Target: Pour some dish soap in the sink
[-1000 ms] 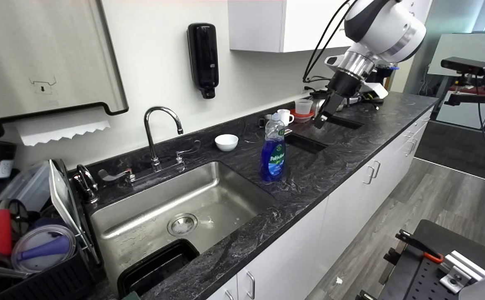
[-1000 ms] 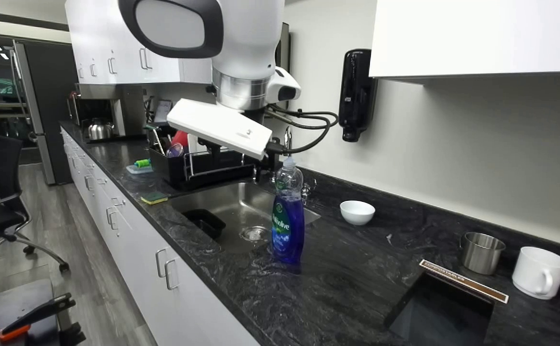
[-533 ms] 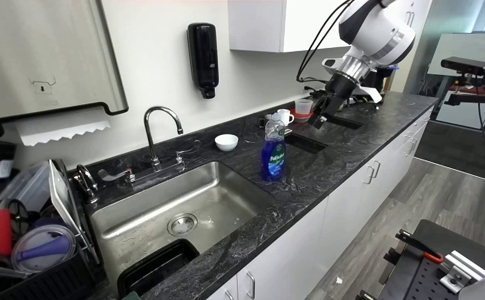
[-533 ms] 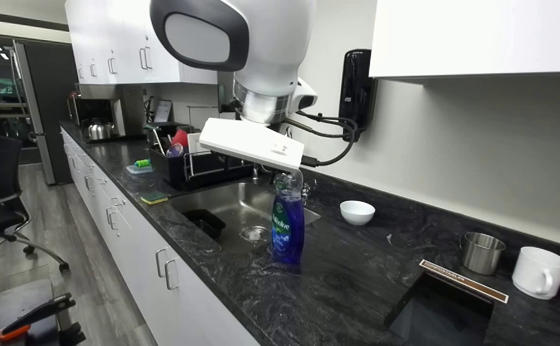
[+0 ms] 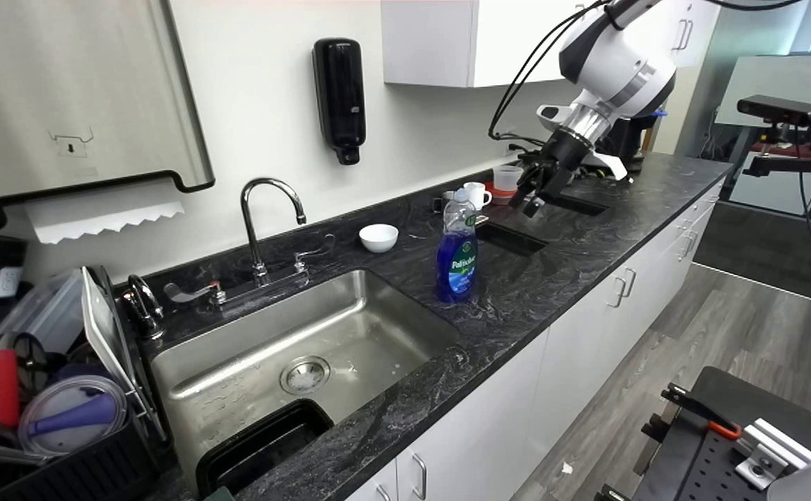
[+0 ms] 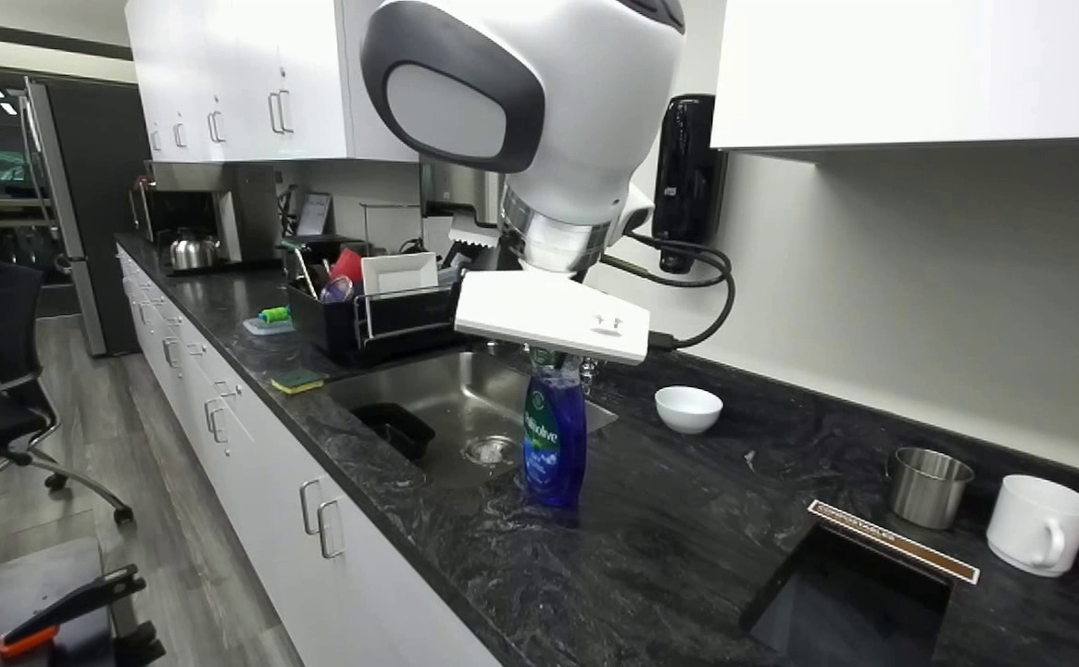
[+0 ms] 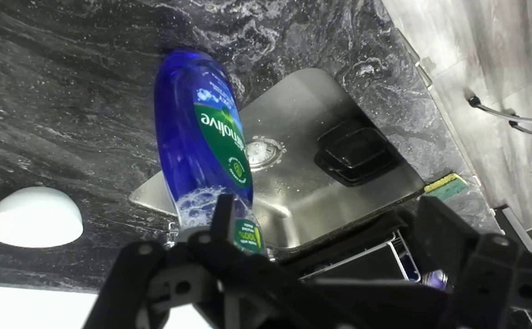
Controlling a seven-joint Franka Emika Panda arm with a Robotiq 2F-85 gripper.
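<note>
The dish soap, a clear bottle of blue liquid with a pale cap (image 5: 457, 261), stands upright on the dark counter beside the sink (image 5: 377, 348). In an exterior view the bottle (image 6: 555, 435) has its top hidden behind my white wrist plate. My gripper (image 5: 525, 204) is apart from the bottle in the other exterior view, on its far side from the sink. In the wrist view my gripper (image 7: 332, 212) is open with nothing between its fingers. One finger overlaps the upper part of the bottle (image 7: 197, 132), which lies outside the jaws. The steel sink (image 7: 302, 194) shows beyond the bottle; touching cannot be told.
A white bowl (image 6: 688, 409) sits by the wall. A metal cup (image 6: 930, 486), a white mug (image 6: 1039, 525) and a recessed bin (image 6: 859, 602) are nearby. The curved faucet (image 5: 252, 223), a black tub (image 5: 266, 445) and a dish rack (image 6: 391, 320) are at the sink. A cabinet (image 5: 475, 42) hangs above.
My arm has lowered and shifted, with the wrist plate moving right and down over the bottle's top in an exterior view. The wrist has turned and both fingertips now show apart. The bottle has not moved.
</note>
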